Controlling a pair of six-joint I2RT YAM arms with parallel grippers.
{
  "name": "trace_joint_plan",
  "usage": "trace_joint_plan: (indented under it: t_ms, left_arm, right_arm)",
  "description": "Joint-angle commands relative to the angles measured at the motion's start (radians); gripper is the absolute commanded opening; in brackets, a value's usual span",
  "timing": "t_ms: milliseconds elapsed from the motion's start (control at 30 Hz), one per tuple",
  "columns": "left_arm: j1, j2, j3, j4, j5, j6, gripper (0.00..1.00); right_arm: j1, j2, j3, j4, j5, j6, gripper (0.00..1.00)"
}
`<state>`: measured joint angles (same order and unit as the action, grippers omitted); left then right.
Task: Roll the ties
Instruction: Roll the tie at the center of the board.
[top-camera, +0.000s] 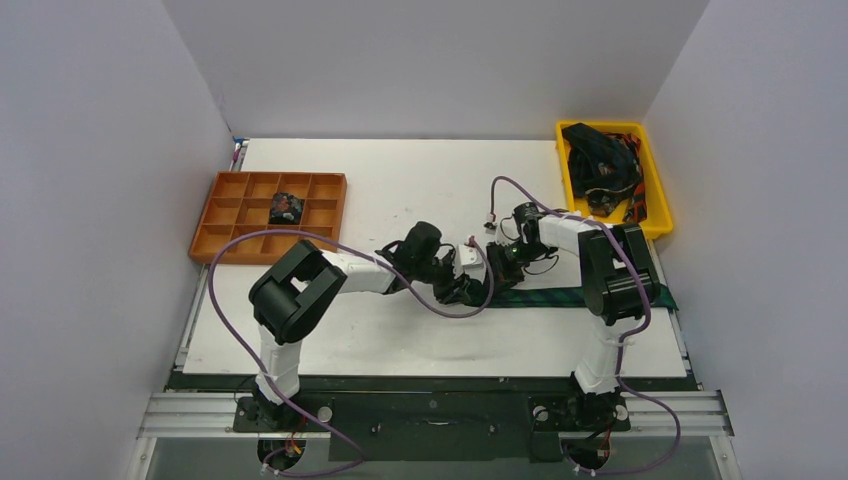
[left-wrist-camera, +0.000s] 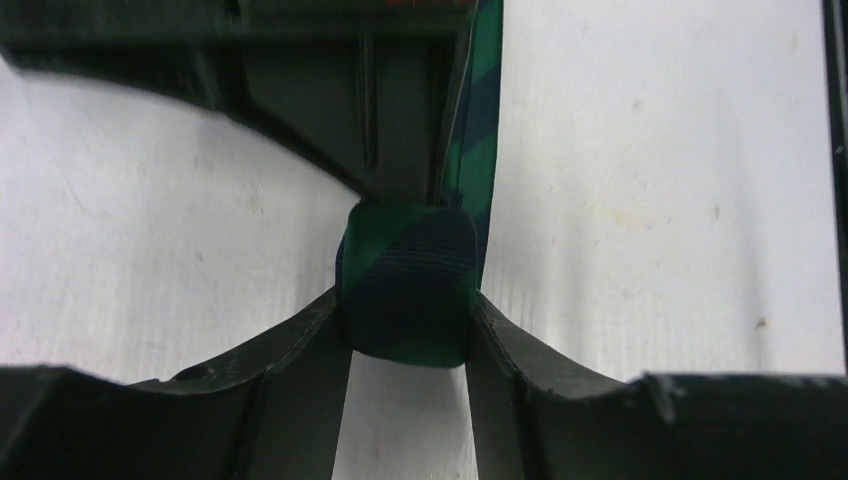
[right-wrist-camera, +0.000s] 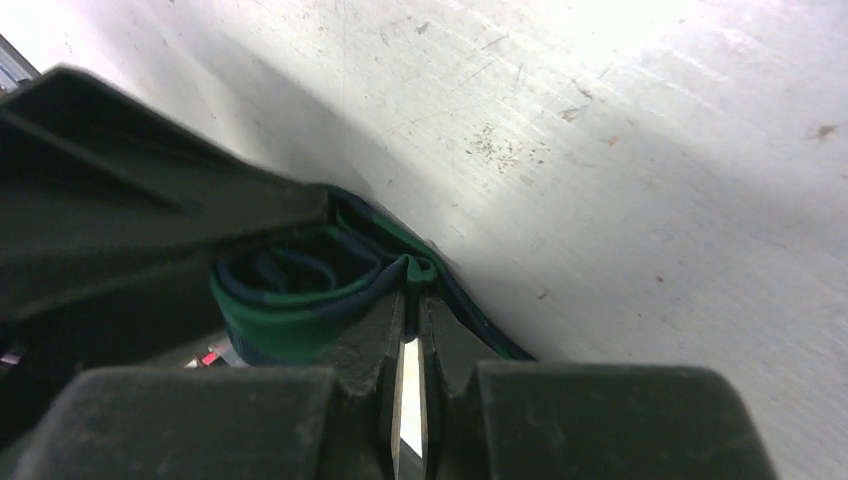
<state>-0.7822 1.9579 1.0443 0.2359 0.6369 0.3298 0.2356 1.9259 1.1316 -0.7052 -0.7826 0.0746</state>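
A navy-green plaid tie (top-camera: 560, 296) lies flat on the white table, running right from the two grippers. Its left end is wound into a small coil (left-wrist-camera: 408, 282). My left gripper (top-camera: 468, 290) is shut on that coil, one finger on each side of it. My right gripper (top-camera: 500, 272) is shut on a fold of the same tie (right-wrist-camera: 412, 272) right beside the coil (right-wrist-camera: 290, 305). A finished dark coil (top-camera: 286, 208) sits in a cell of the orange tray (top-camera: 228, 238). More ties (top-camera: 600, 160) lie heaped in the yellow bin (top-camera: 660, 215).
The orange compartment tray stands at the back left, the yellow bin at the back right. Purple cables (top-camera: 330, 245) loop over both arms. A small white piece (top-camera: 468, 257) lies between the wrists. White walls close in three sides.
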Motion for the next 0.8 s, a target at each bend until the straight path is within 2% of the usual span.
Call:
trace_joint_plan:
  t_ms: [0,167,300,567,667,767]
  left_arm:
    - [-0.038,0.01,0.096,0.069,0.031,-0.067,0.4]
    - [-0.046,0.087,0.133,0.087,0.027,-0.089,0.41]
    - [-0.046,0.143,0.136,0.065,0.009,-0.048,0.41]
    - [-0.046,0.14,0.074,-0.066,-0.04,0.09,0.26]
    - [-0.045,0.117,0.047,-0.13,-0.072,0.143,0.24]
    - [-0.046,0.109,0.037,-0.16,-0.088,0.168,0.24]
  right_arm:
    - [0.032,0.029,-0.043,0.075,0.159,-0.028,0.0]
    - [0.034,0.024,-0.049,0.095,0.141,-0.016,0.0]
    - [0.033,0.021,-0.054,0.107,0.121,-0.008,0.0]
    - [0.012,-0.031,-0.033,0.069,0.061,-0.039,0.01]
    - [-0.049,-0.084,-0.013,0.02,-0.003,-0.041,0.1]
    - [-0.061,-0.156,-0.002,0.014,-0.068,0.001,0.27]
